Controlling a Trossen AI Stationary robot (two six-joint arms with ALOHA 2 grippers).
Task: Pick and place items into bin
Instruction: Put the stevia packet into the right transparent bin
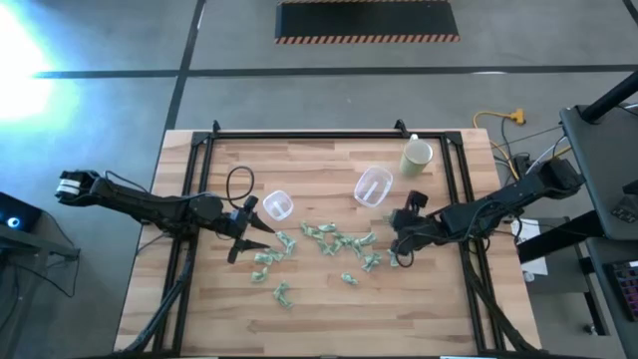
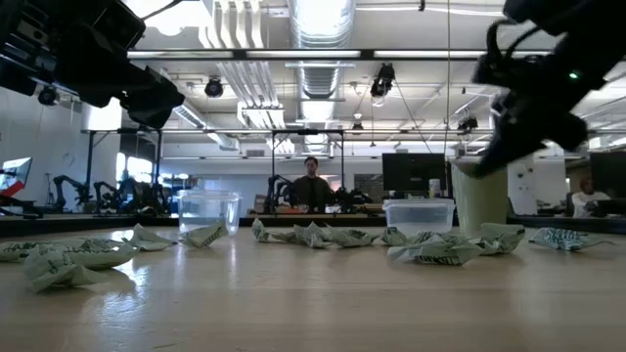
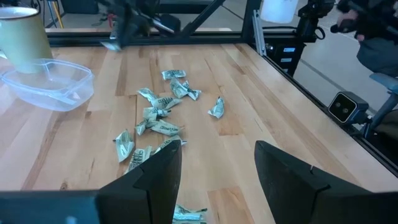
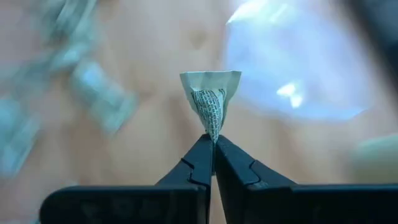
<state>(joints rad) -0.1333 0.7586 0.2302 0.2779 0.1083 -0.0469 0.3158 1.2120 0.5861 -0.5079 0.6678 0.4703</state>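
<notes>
One pale green wrapped piece (image 4: 210,99), its print unreadable, sits clamped in the right end effector (image 4: 212,142); left end effector (image 3: 217,163) gapes apart.

The high view looks straight down on the whole wooden tabletop (image 1: 329,299) and both arms. The low view sits at the tabletop's surface, facing level across it into the room behind. Both share the scattered wrapped items (image 1: 334,239) and the two clear tubs (image 2: 207,212). The left wrist view looks forward past its own dark fingers (image 3: 158,174) over the same scatter. The right wrist view sits very close behind one pinched wrapper (image 4: 210,99).
</notes>
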